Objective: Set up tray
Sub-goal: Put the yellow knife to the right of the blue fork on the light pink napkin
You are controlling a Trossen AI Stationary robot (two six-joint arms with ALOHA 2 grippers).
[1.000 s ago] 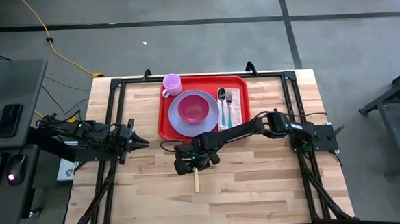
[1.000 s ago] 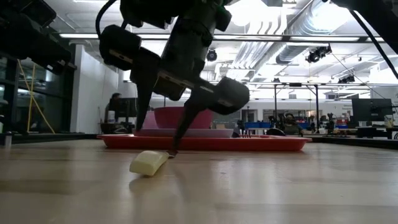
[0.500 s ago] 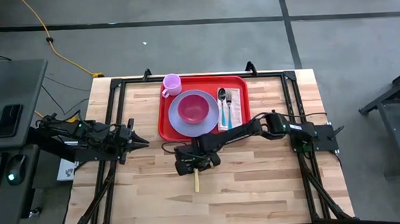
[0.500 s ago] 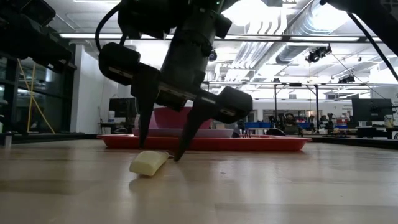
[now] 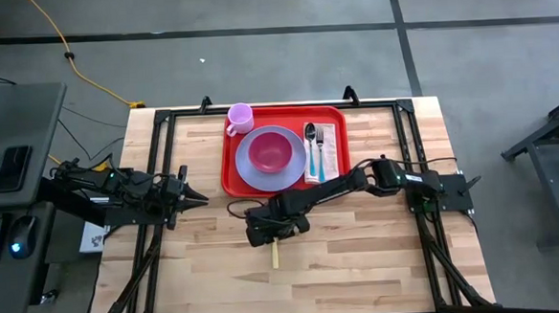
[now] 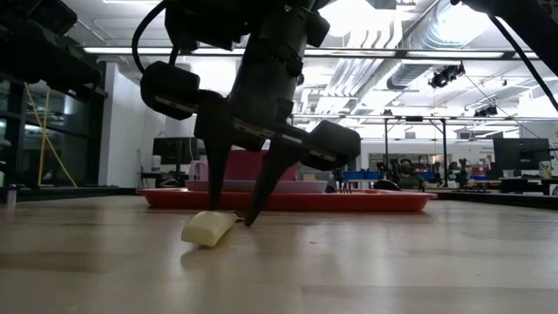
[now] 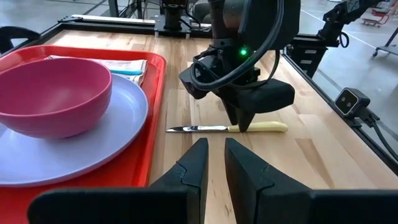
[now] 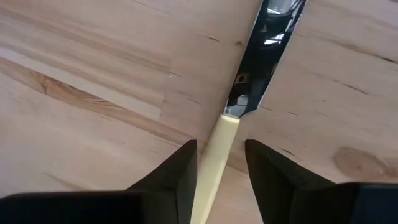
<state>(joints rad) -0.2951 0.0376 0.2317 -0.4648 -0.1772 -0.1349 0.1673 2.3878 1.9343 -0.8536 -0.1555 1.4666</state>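
Two tool [image 8: 217, 165] fingers astride knife [image 8: 239, 102] handle

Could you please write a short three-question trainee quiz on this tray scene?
1. True or false: the cream-handled table knife lies on the large flat red plastic tray.
2. What does the round lavender plate hold? A) pink bowl B) lavender cup C) fork
3. Which tool straddles the knife's handle?

Key: 1 false, it lies on the wooden table; 2 A; 3 the right tool, jaws apart.

Red tray [image 5: 230, 159], flat, low-rimmed, at table's far edge
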